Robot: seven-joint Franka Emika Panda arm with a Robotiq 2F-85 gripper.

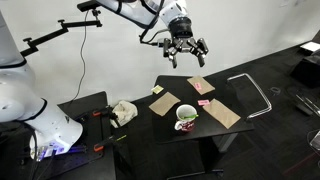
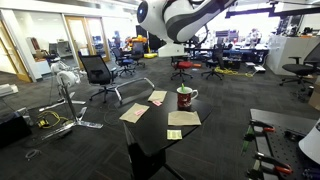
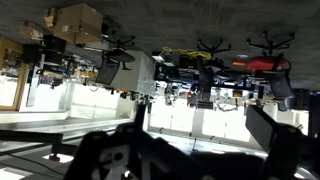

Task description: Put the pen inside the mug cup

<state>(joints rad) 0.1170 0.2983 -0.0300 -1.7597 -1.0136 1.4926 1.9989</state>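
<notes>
The Panda arm [image 1: 110, 12] reaches from its white base across the top of the scene. It holds the gripper [image 1: 187, 52] high above the table [image 1: 150, 125], well apart from everything on it. In this exterior view the fingers [image 1: 203, 48] are spread apart and released, with nothing between them. In the wrist view only dark, blurred finger shapes at the lower edge and an office background are visible. No item on the table appears there.

The black table carries three brown paper sheets, and both exterior views show them. One sheet [image 1: 222, 113] lies just beside the mug cup [image 1: 186, 118]. A crumpled pale cloth [image 1: 123, 112] lies on an adjoining dark surface nearer the robot base.

The mug cup [image 2: 185, 97] stands upright near the table edge, white outside with dark red markings and a pale interior. The pen [image 1: 157, 90] stands inside the mug cup, sticking out of its top. In an exterior view the pen [image 2: 174, 134] is a small yellow-green mark. A small pink object [image 1: 204, 102] lies near the mug cup.
</notes>
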